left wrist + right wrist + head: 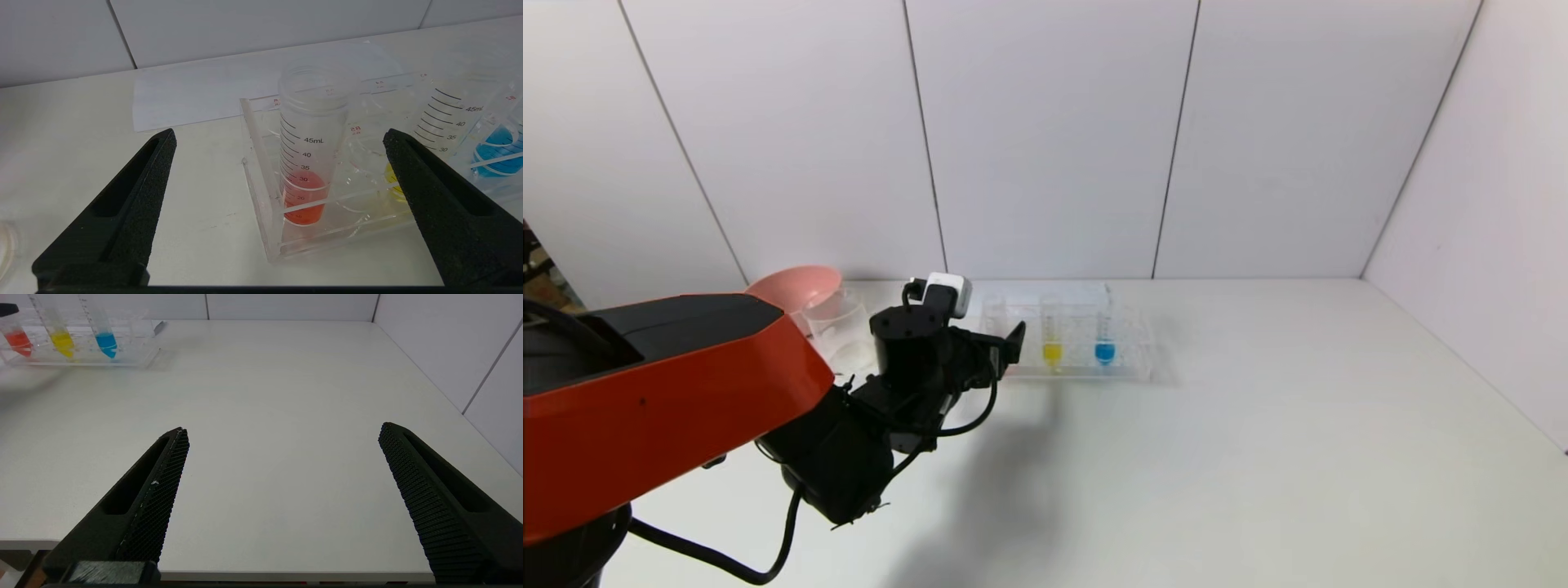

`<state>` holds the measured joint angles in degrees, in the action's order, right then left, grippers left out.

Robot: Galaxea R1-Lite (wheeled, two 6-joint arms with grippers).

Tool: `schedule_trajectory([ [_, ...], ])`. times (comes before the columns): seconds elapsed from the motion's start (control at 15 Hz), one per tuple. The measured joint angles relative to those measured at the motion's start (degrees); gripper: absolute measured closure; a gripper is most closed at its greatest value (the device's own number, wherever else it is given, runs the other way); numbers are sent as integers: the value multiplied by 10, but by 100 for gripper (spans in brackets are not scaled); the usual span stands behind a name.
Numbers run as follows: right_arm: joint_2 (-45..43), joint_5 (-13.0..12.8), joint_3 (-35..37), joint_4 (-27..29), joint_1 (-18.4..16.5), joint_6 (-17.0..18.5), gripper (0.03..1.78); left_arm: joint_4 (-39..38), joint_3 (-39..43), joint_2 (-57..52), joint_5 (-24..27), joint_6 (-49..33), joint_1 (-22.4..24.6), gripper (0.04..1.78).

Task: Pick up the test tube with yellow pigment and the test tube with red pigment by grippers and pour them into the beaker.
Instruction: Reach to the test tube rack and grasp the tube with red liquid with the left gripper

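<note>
The left claw [278,141] hangs spread wide and empty just short of the clear rack's [261,192] end wall, lined up on the test tube with red pigment [304,163]. The test tube with yellow pigment [1052,333] stands upright next along. The beaker [837,327] sits left of the rack. The right claw [282,437] gapes wide over bare counter [286,384] near its front edge.

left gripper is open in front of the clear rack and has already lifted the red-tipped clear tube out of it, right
Not quite. The left gripper is open before the clear plastic rack, but the clear graduated tube with red liquid stands upright in it, untouched between the spread fingers. The left wrist view shows this.
</note>
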<state>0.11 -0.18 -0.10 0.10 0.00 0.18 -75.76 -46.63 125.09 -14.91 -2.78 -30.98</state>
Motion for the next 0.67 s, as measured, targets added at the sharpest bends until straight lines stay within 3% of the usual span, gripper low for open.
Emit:
schedule_trajectory([
  [0.67, 0, 0, 0, 0, 0, 0, 11, -26, -26, 26, -7, 0, -3, 5],
])
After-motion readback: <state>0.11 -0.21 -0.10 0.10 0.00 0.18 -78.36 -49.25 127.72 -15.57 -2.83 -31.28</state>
